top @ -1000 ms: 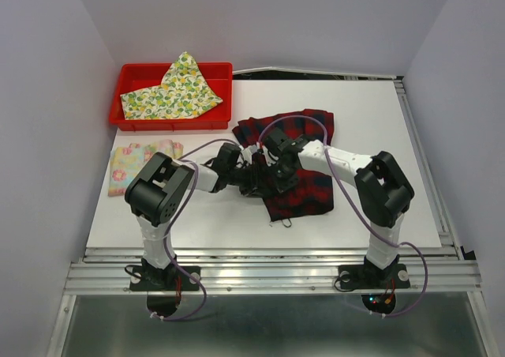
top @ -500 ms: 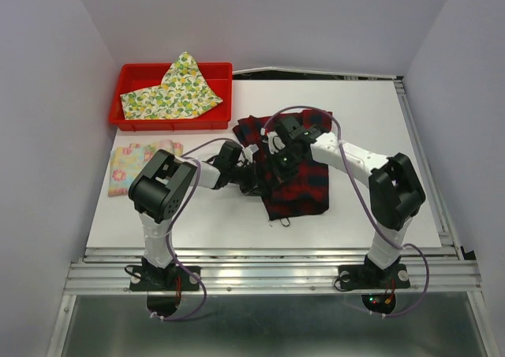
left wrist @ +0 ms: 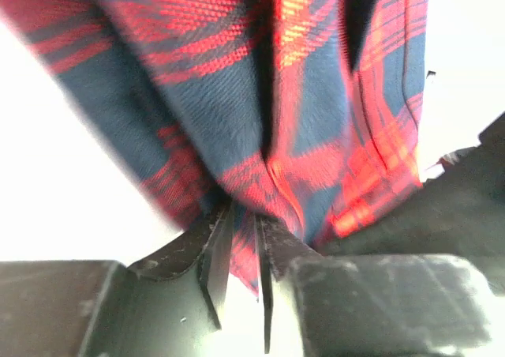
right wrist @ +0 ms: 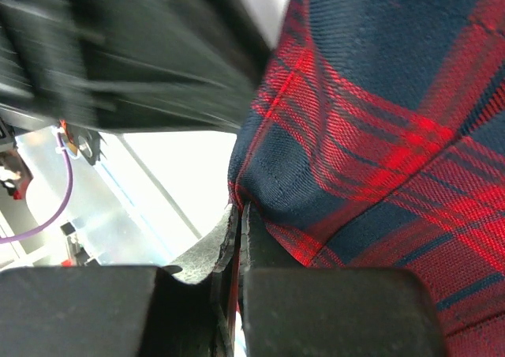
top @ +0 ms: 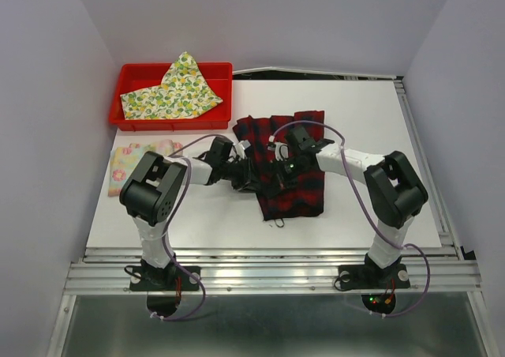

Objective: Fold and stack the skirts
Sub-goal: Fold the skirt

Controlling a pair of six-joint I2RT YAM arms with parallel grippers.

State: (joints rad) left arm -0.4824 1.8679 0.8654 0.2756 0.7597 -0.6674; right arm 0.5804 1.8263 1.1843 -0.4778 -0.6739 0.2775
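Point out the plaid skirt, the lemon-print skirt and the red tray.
plaid skirt (top: 304,203), top external view, its flat near part.
lemon-print skirt (top: 173,96), top external view, middle of the cloth.
red tray (top: 140,74), top external view, bare floor near its far left corner.

Open table (top: 394,128) right of plaid skirt (top: 304,203), red tray (top: 170,124) far-left

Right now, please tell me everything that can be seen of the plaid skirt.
The plaid skirt is woven-looking cloth, red checks on dark blue-black. It lies rumpled in the middle of the white table, with a thin loop at its near hem. The left gripper is opening, its fingers loose around an edge; the right gripper is shut on a fold.
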